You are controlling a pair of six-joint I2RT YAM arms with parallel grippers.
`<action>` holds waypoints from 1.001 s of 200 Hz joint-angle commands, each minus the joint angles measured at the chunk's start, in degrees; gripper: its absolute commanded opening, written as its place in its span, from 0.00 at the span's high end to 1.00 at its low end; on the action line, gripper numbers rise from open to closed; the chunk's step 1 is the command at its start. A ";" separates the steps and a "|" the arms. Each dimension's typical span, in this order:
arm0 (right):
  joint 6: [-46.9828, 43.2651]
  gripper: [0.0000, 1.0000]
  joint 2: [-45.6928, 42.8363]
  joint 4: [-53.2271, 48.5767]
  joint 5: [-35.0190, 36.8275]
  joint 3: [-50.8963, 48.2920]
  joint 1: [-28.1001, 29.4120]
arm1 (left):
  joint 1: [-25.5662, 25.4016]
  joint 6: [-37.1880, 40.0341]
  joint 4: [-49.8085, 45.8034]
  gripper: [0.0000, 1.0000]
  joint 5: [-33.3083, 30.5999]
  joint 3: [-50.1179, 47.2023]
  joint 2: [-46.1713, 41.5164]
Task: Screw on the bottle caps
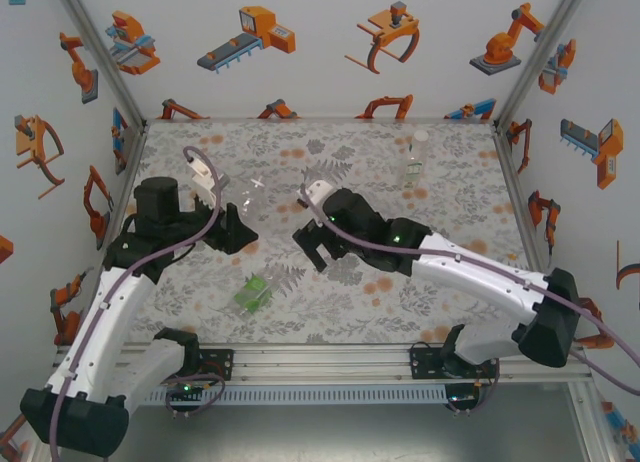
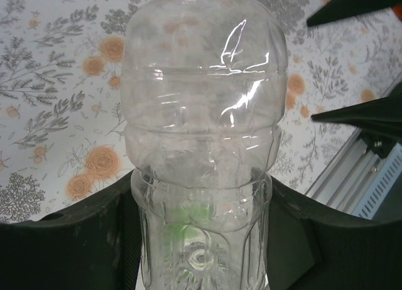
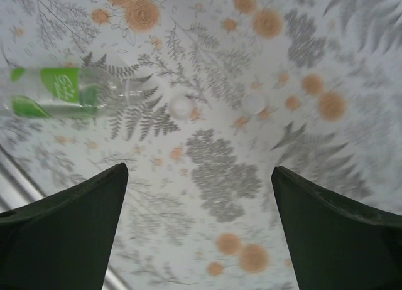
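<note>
My left gripper [image 2: 201, 199] is shut on a clear bottle [image 2: 204, 102], its black fingers [image 2: 69, 240] pressing the lower body from both sides. In the top view this gripper [image 1: 236, 234] holds the clear bottle [image 1: 247, 204] left of centre. My right gripper [image 1: 308, 244] hovers open just to its right, and in its wrist view the right gripper [image 3: 198, 177] has nothing between its fingers. On the mat lie two white bottle caps [image 3: 181, 107] [image 3: 254, 103] and a green bottle [image 3: 63, 92] on its side. The green bottle [image 1: 252, 294] lies in front of both grippers.
A second clear bottle [image 1: 418, 154] stands upright at the back right of the floral mat [image 1: 450, 212]. The right gripper's black fingers [image 2: 361, 114] show at the right edge of the left wrist view. An aluminium rail [image 1: 320, 362] runs along the near edge.
</note>
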 commanded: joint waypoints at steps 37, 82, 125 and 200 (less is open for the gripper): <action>30.14 0.31 11.12 -7.98 -9.16 3.22 -4.90 | 2.37 -6.32 8.67 1.00 0.30 -3.16 -5.12; 29.92 0.40 19.02 -13.70 -7.67 10.32 -4.89 | 2.50 -6.69 9.21 1.00 0.15 -3.80 -8.19; 28.38 0.44 24.31 -16.10 -6.50 15.25 -4.89 | 2.51 -7.47 10.21 1.00 -0.39 -4.83 -11.04; 25.31 0.50 32.52 -17.16 -9.92 23.05 -4.89 | 2.50 -7.68 10.30 1.00 -0.87 -4.36 -12.61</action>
